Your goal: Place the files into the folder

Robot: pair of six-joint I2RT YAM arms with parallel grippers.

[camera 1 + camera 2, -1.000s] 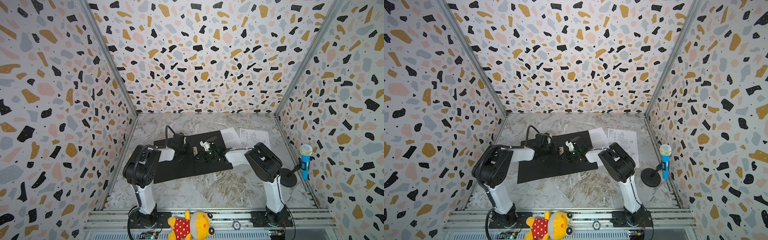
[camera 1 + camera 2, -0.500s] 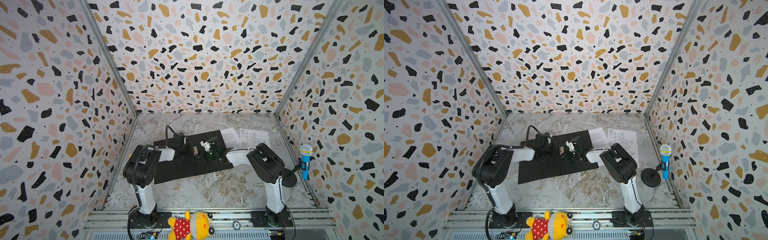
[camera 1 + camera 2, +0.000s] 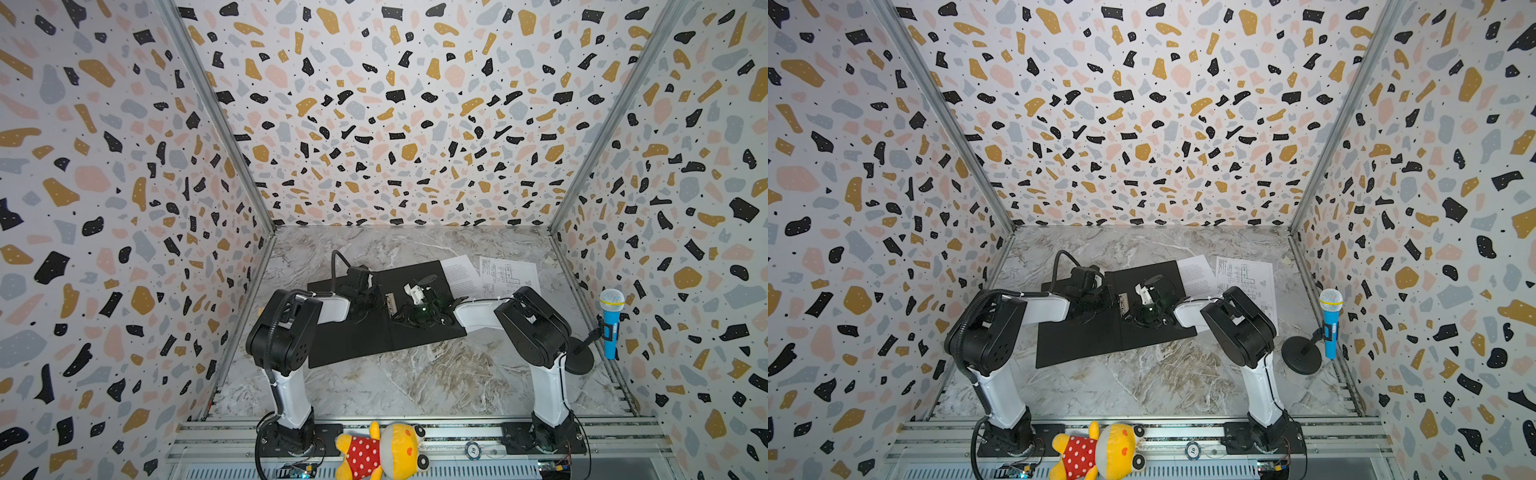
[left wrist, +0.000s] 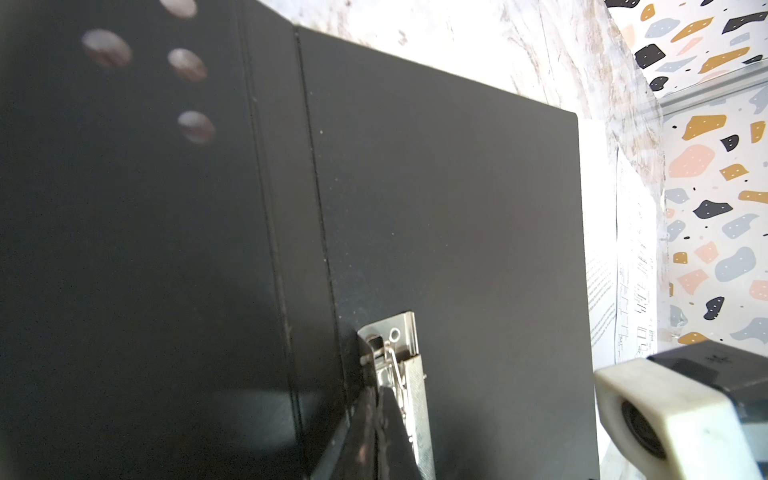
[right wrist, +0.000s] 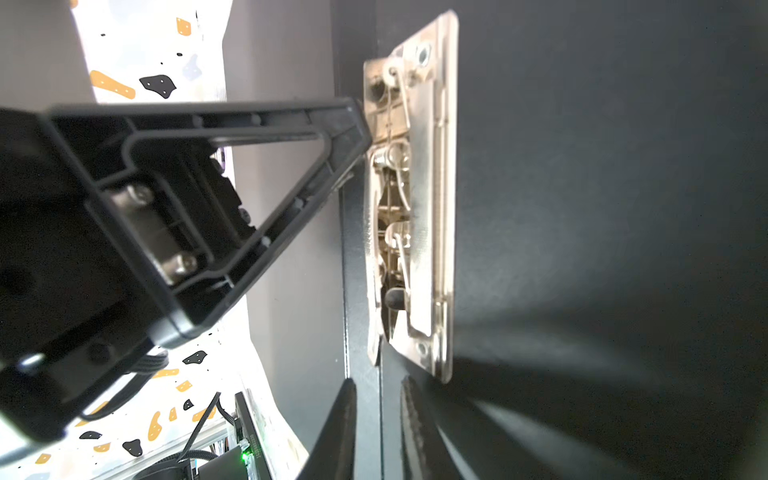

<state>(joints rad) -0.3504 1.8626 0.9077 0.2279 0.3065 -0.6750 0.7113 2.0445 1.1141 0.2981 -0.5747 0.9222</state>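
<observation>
The folder lies open on the marble table, black inside up, in both top views. A metal clip sits beside its spine. My left gripper is shut, its tip resting on the clip near one end. My right gripper points along the clip from the other end, jaws a narrow gap apart with nothing between them. The files lie flat behind the folder's right edge: a text sheet partly under the folder and a drawings sheet.
A blue toy microphone on a black stand is by the right wall. A yellow stuffed toy lies on the front rail. Patterned walls close in the table on three sides.
The right arm's elbow has drifted slightly to the right. The left arm, folder and sheets keep their places.
</observation>
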